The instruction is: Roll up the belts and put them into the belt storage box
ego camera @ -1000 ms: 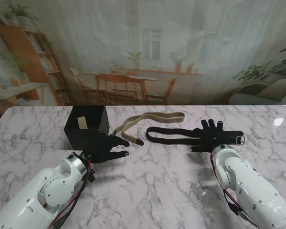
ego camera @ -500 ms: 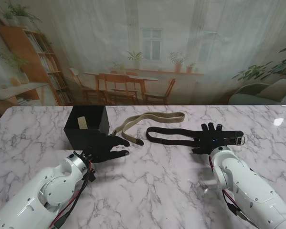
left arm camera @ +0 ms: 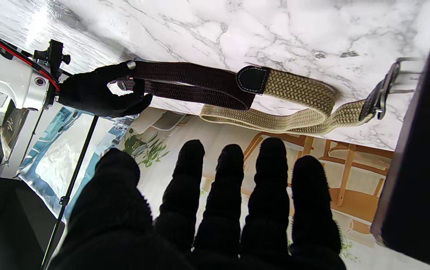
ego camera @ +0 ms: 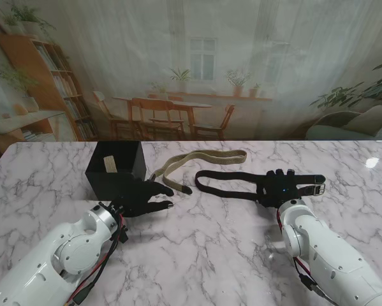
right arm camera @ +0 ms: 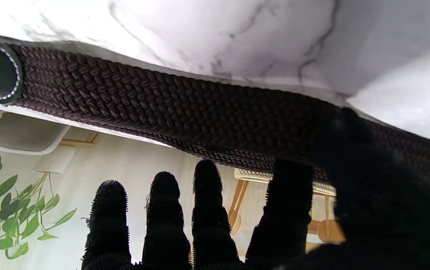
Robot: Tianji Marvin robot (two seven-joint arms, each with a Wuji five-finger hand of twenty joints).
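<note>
Dark belt (ego camera: 232, 178): stands on its edge on the worktop (ego camera: 210, 236), folded double, buckle end (ego camera: 316, 188) toward your right. Your right hand (ego camera: 279, 187) sits on it near that buckle end. From the left wrist view its thumb and fingers curl around the doubled strap; whether they truly pinch it or only rest on it you cannot tell. The right wrist view shows the weave close against the fingers (right arm camera: 207, 195).

Tan belt (ego camera: 200, 162): well apart from that hand, looped between the dark belt and the box (ego camera: 116, 169), untouched.

Box: black, open top, standing on the far left of the worktop; something pale shows inside.

Left hand (ego camera: 139, 196): just in front of the box, fingers spread, holding nothing.

Step, as judged: start of rolling the dark belt; no coil formed yet. Next move calls for a firm hold on the buckle end, then turning it over onto the strap while the free length stays on its edge. Risk: the braided strap slipping or twisting.
</note>
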